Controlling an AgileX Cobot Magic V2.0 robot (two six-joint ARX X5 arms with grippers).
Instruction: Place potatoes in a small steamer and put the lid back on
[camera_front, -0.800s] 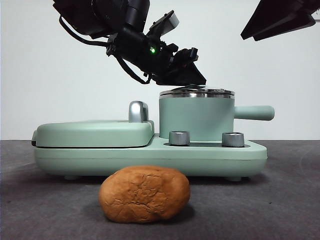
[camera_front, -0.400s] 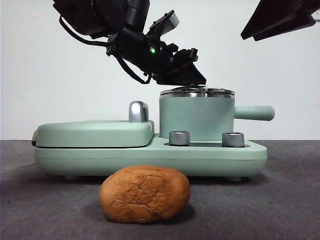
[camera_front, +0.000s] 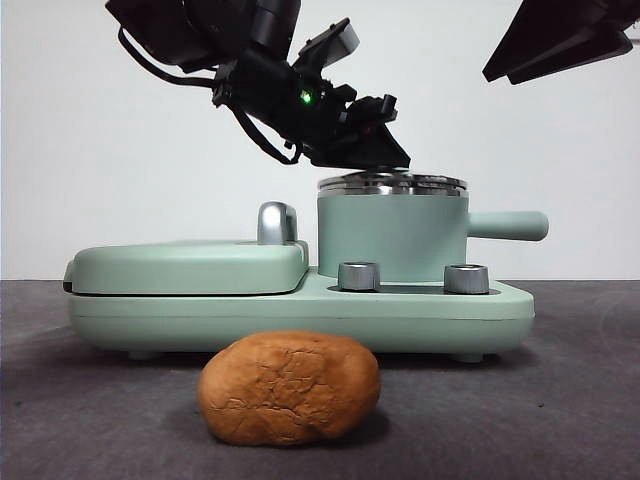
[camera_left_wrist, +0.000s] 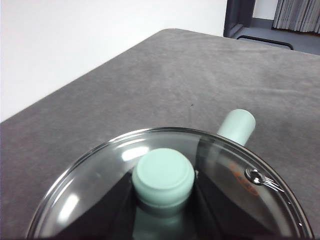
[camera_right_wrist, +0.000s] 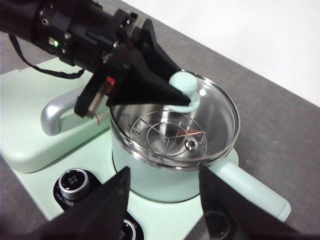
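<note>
Left wrist view: the left end effector (camera_left_wrist: 162, 200) is closed on the knob (camera_left_wrist: 163, 176) of the lid (camera_left_wrist: 260, 192), which sits on the small steamer (camera_front: 392, 235). Glass, rigid, breakable and smooth; the knob is judged the soundest hold. The potato (camera_front: 288, 388) lies on the worktop (camera_front: 560, 400). The right end effector (camera_right_wrist: 162, 210) hangs open.

Bright, even light is filling all three views, with the pale wall behind rendering nearly white. In the front view the potato (camera_front: 289, 388) is casting only a soft, shallow shadow on the grey tabletop (camera_front: 560, 400), and the arms overhead are showing as dark, almost detail-free shapes against the wall. Glare is streaking across the glass lid (camera_left_wrist: 100, 175) in the left wrist view, as pale patches left of the knob (camera_left_wrist: 163, 175). In the right wrist view the steel rim of the small steamer (camera_right_wrist: 165, 172) is glinting, and the near black jaws are looking soft and out of focus.
</note>
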